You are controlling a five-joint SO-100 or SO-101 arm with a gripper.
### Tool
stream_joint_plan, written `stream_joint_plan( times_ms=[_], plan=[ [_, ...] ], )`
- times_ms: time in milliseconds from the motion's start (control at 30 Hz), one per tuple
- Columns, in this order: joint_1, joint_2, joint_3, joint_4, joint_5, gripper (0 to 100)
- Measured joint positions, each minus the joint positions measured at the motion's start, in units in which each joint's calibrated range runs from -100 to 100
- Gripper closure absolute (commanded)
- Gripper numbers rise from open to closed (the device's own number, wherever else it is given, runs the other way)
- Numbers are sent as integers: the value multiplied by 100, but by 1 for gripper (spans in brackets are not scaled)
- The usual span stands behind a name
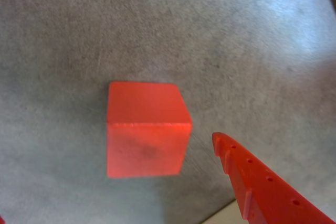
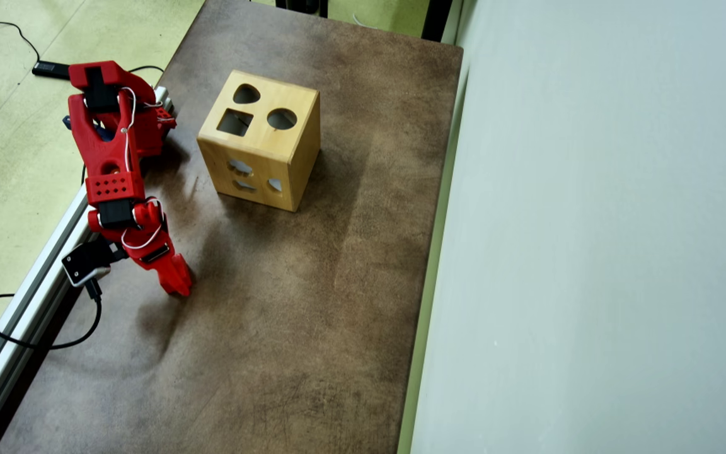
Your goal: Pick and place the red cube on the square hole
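We see our tool [image 2: 177, 284] low over the bench [image 2: 312, 302], one finger [image 1: 262, 182] just beside the red cube [image 1: 147, 129], not touching; it is open. The square hole [image 2: 235, 122] tops the wooden box [image 2: 287, 157], well apart.

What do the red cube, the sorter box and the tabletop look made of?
Red cube: matte, maybe painted wood or plastic; plain faces, no gloss. Sorter box: light wood, smooth, with visible grain tone. Tabletop: brown, mottled, scuffed surface, possibly leather-like mat or laminate.
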Motion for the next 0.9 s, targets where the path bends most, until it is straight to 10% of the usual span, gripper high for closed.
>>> stream_joint_plan(
  times_ms=[900],
  plan=[
    [0,305,0,-40,0,44]
  ],
)
